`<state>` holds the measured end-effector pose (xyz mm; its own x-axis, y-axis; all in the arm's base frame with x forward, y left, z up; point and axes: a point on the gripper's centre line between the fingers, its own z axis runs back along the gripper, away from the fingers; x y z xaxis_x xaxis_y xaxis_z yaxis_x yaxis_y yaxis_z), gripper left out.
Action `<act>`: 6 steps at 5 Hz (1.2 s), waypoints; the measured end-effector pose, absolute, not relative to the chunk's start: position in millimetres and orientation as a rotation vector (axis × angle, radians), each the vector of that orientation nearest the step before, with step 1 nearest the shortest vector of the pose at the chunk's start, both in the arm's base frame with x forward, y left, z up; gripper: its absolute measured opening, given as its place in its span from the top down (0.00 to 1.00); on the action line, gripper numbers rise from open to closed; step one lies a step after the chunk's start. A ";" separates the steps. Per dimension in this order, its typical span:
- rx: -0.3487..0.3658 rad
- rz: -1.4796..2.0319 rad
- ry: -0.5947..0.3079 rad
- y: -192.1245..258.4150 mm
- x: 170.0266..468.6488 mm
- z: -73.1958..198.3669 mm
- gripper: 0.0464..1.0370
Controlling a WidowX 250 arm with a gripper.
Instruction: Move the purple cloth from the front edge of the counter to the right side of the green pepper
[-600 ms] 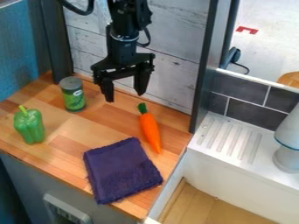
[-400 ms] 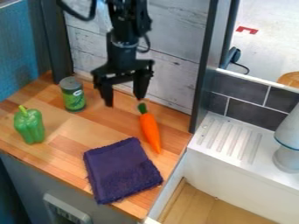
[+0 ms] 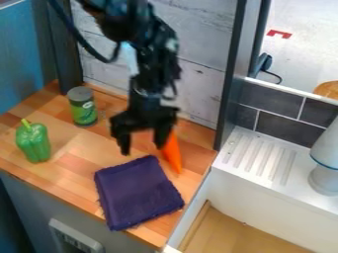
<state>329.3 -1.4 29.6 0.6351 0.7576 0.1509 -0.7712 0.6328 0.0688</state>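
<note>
1. From where I stand, the black robot arm (image 3: 155,64) comes in over the back wall side and slants down across the wooden counter (image 3: 69,148), its wrist nearly upright.
2. The black two-finger gripper (image 3: 143,150) points down between the back edge and the cloth, fingers spread well apart, nothing pinched between them.
3. One finger overlaps the upper part of the orange toy carrot (image 3: 173,157); I can't tell whether they touch. The carrot lies near the counter's right edge, its tip towards the front.
4. Just in front of the gripper, the folded dark purple cloth (image 3: 137,192) lies flat near the front right corner.
5. The green-labelled metal can (image 3: 83,107) stands upright near the back left corner, its grey end up; what's inside I can't see.
6. The green toy bell pepper (image 3: 33,143) sits near the front edge, towards the left, its stem up.
7. Beyond the right edge is a white basin (image 3: 241,210) with a wood-coloured floor, and behind it a ridged white drainboard (image 3: 259,157).
</note>
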 end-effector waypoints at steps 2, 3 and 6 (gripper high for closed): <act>0.115 0.821 -0.140 -18.4 320.2 13.8 0.03; 0.099 0.784 -0.135 -21.2 324.1 -7.2 0.03; 0.080 0.800 -0.163 -11.3 332.5 -15.4 0.03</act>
